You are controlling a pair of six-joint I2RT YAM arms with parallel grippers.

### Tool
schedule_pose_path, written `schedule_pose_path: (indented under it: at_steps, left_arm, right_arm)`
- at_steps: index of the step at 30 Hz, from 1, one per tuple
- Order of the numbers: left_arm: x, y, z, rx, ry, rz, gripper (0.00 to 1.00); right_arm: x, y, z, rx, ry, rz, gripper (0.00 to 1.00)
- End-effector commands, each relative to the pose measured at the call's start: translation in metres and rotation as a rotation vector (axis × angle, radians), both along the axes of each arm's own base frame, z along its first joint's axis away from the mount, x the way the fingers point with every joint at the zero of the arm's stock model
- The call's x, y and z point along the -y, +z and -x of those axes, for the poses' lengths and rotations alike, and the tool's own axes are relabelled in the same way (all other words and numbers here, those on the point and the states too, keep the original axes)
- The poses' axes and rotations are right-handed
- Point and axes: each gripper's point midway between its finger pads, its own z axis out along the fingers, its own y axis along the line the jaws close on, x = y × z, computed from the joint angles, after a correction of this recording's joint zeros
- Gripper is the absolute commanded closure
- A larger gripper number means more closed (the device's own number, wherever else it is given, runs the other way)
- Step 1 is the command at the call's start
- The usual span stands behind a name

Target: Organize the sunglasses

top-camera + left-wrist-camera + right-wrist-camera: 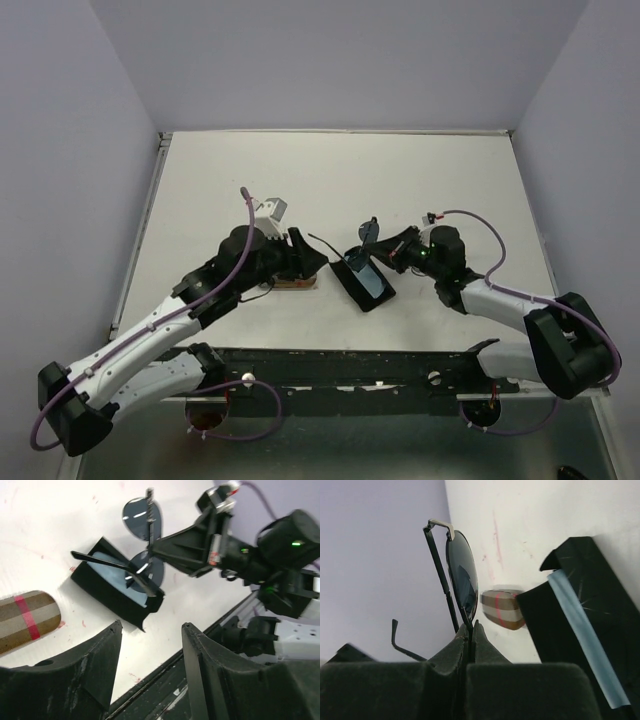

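My right gripper is shut on the rim of the black-framed sunglasses, which stand lifted with one arm unfolded and the other folded, one lens just above the open black case with its blue lining. In the top view the sunglasses sit at the tip of the right gripper, over the far end of the black case. My left gripper is open with nothing between its fingers and hangs just left of that case, above the plaid case. No other pair shows.
The plaid tan-and-black case lies shut on the white table, left of the black case. The dark rail with the arm bases runs along the near table edge. Grey walls stand on three sides.
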Motion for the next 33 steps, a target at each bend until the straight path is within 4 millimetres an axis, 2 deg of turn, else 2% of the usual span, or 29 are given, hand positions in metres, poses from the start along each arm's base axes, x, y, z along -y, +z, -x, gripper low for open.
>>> schedule_pose_path:
  at_steps: [1,6,8,11,14,20,24,28,33]
  left_arm:
    - [0.013,-0.027,-0.022,-0.072,0.036,-0.104,0.46]
    - [0.043,-0.025,-0.044,-0.094,0.001,-0.131,0.63]
    - [0.053,-0.024,-0.054,-0.09,-0.005,-0.143,0.64]
    - [0.064,-0.026,-0.066,-0.108,-0.007,-0.177,0.72]
    - [0.079,-0.029,-0.069,-0.128,-0.062,-0.187,0.75]
    - [0.098,-0.036,-0.067,-0.156,-0.141,-0.2,0.75]
    - [0.1,-0.036,-0.061,-0.146,-0.156,-0.21,0.74]
    - [0.098,-0.042,-0.063,-0.144,-0.131,-0.244,0.68]
    - [0.104,-0.048,-0.068,-0.166,-0.122,-0.265,0.65]
  right_arm:
    - [-0.018,0.037,0.005,0.084,0.102,-0.128,0.99]
    - [-0.019,0.035,0.01,0.09,0.141,-0.097,0.99]
    - [-0.02,0.038,0.013,0.112,0.166,-0.09,0.99]
    - [-0.023,0.043,0.017,0.151,0.209,-0.065,0.99]
    - [-0.022,0.043,0.022,0.176,0.237,-0.044,0.99]
    - [-0.019,0.044,0.024,0.226,0.25,0.021,0.99]
    - [-0.012,0.041,0.02,0.223,0.224,0.078,0.99]
    - [-0.014,0.047,0.023,0.249,0.241,0.067,0.99]
    - [-0.015,0.046,0.027,0.245,0.26,0.065,0.99]
